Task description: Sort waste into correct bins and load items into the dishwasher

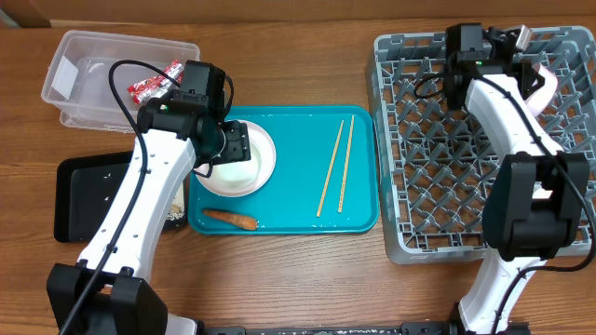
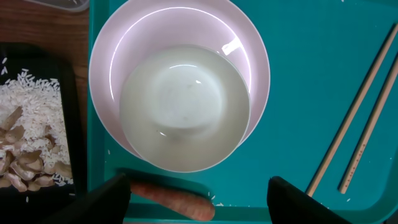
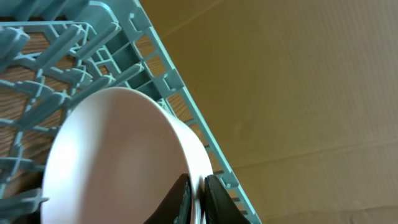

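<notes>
My left gripper (image 1: 233,149) (image 2: 199,190) is open and hovers over the teal tray. Under it a smaller white bowl (image 2: 183,109) sits in a larger white bowl (image 1: 240,158) (image 2: 112,56). The orange carrot piece (image 1: 230,220) (image 2: 177,198) lies on the tray, well below the fingertips. Two wooden chopsticks (image 1: 335,167) (image 2: 357,121) lie to the right of the bowls. My right gripper (image 1: 538,73) (image 3: 196,196) is shut on the rim of a white plate (image 1: 551,82) (image 3: 118,155), held on edge in the far right corner of the grey dish rack (image 1: 447,158) (image 3: 134,37). No tissue or cup shows.
The clear tub (image 1: 74,46) at the back left holds the red-and-silver wrapper (image 1: 154,84). The black tray (image 1: 79,191) (image 2: 68,93) at the left holds rice and brown scraps (image 2: 28,134). The teal tray (image 1: 298,209) lies between it and the rack.
</notes>
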